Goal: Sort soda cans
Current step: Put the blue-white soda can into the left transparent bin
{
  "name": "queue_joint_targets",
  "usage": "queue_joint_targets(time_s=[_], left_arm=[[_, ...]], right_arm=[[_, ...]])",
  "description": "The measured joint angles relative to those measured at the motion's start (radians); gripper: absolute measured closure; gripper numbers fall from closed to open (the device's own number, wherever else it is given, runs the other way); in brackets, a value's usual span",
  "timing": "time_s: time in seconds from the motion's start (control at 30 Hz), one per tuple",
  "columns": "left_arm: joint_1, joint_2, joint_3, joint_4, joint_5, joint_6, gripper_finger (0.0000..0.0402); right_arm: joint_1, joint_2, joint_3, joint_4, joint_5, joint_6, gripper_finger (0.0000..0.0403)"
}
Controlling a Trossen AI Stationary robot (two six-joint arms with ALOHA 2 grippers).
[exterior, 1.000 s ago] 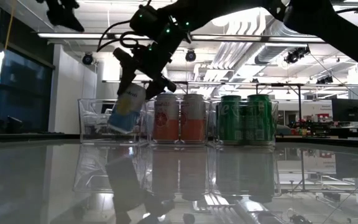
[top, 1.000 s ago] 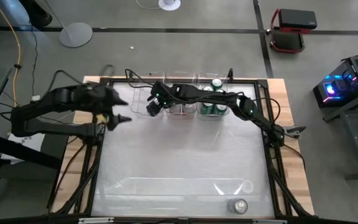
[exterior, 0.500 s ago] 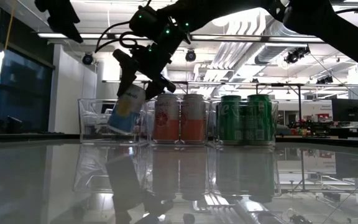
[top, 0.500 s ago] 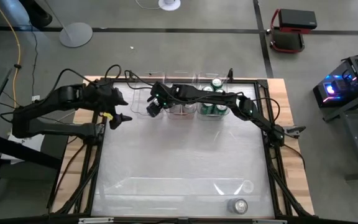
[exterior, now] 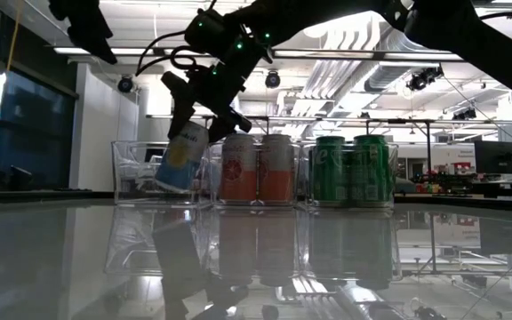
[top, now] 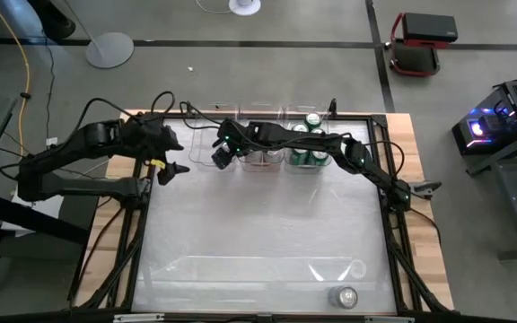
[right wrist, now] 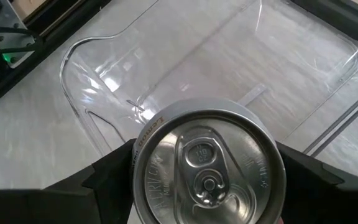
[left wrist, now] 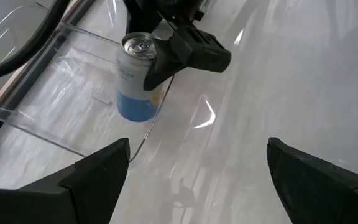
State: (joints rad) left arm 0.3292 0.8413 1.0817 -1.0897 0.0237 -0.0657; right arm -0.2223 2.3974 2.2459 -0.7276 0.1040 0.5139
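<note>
A white-and-blue soda can [exterior: 182, 158] with a silver top [right wrist: 207, 165] is in my right gripper [top: 221, 154], which is shut on it over the leftmost clear bin [top: 201, 135] at the table's far edge. The middle bin holds orange-and-white cans [exterior: 256, 169], and the right one holds green cans [exterior: 352, 169]. Another can [top: 344, 297] stands alone near the table's near edge. My left gripper [left wrist: 197, 168] hangs open above the table, left of the bins, touching nothing. My right gripper pinches the white-and-blue can by its upper wall [left wrist: 143, 62], just below the rim, one finger [right wrist: 114, 180] on each side. The fingers come from above, slanting. The can hangs tilted with its blue lower end [exterior: 172, 182] inside the left bin; whether it touches the floor I cannot tell.
Three clear bins stand side by side along the far edge [exterior: 256, 147]. The glossy tabletop [top: 258, 224] between the bins and the lone can lies bare. Cables run along the table's left side [top: 115, 193]. My left arm [top: 79, 157] stretches in from the left edge.
My left gripper has sunk a little lower. My right gripper and the can it holds have stayed where they were.
</note>
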Motion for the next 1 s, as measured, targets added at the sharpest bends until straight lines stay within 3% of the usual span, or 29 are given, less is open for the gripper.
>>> queue_joint_targets(time_s=[0.63, 1.0], left_arm=[[0.006, 0.0, -0.003, -0.014, 0.0, 0.007, 0.0046], [0.02, 0.043, -0.006, 0.015, 0.01, 0.056, 0.0046]], right_arm=[[-0.022, 0.005, 0.017, -0.039, -0.004, -0.048, 0.0094], [-0.034, 0.004, 0.015, -0.05, -0.094, -0.123, 0.0093]])
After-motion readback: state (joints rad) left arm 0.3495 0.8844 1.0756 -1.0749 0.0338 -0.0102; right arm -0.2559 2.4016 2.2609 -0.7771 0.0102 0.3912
